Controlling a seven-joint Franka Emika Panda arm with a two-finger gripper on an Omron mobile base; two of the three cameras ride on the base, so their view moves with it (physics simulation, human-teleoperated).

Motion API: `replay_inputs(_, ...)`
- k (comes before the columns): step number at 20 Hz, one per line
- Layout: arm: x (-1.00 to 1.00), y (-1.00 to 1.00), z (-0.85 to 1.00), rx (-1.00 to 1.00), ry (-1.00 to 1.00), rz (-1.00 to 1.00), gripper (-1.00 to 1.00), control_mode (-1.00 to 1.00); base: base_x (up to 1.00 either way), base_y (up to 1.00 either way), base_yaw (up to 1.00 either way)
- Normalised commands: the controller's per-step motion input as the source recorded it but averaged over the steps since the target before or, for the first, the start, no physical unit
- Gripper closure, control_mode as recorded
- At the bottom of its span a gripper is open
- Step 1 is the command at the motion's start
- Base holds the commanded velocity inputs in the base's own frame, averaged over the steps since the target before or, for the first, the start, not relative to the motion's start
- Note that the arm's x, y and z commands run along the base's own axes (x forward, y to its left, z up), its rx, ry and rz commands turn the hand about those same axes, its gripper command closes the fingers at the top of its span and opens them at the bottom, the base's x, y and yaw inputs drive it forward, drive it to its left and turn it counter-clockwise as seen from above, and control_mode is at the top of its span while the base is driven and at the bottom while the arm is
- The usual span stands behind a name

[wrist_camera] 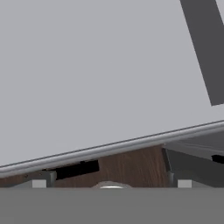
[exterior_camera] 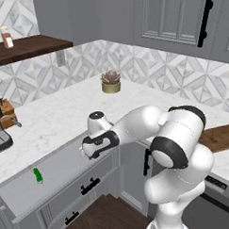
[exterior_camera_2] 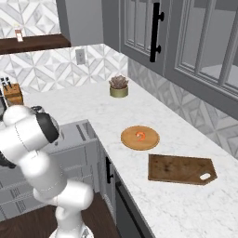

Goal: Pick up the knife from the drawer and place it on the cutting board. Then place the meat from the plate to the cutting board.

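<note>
fingers (exterior_camera: 85, 153) spread wide over the shallow grey drawer (exterior_camera: 62, 168); small green-handled knife (exterior_camera: 38, 175) off to their left looks light and stiff, so I'd pinch the handle.

The knife (exterior_camera: 38, 175) in the drawer (exterior_camera: 57, 173) is so small you only get a green handle, blade's too tiny to make out. The arm covers at most a corner of the board (exterior_camera: 220, 137) in the left base view, and the frame edge chops off more. Whatever's on the plate (exterior_camera_2: 140, 138) is just a small orange thing, curled in shape.
</note>
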Motion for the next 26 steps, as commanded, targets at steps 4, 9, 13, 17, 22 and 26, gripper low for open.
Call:
replay_inputs(4,0.36,0.11,-0.15,0.0,0.0,0.0,-1.0,-1.0,0.0,0.0,0.0)
replay_inputs(9,0.41,0.17,-0.11,0.0,0.0,0.0,-1.0,-1.0,0.0,0.0,0.0)
replay_inputs(13,0.44,0.14,-0.23,0.0,0.0,0.0,-1.0,-1.0,0.0,0.0,0.0)
replay_inputs(17,0.33,0.09,-0.46,0.0,0.0,0.0,-1.0,-1.0,0.0,0.0,0.0)
replay_inputs(22,0.05,0.01,-0.47,0.0,0.0,0.0,-1.0,-1.0,0.0,0.0,0.0)
replay_inputs(26,-0.56,-0.08,-0.27,0.0,0.01,0.0,-1.0,-1.0,0.0,0.0,0.0)
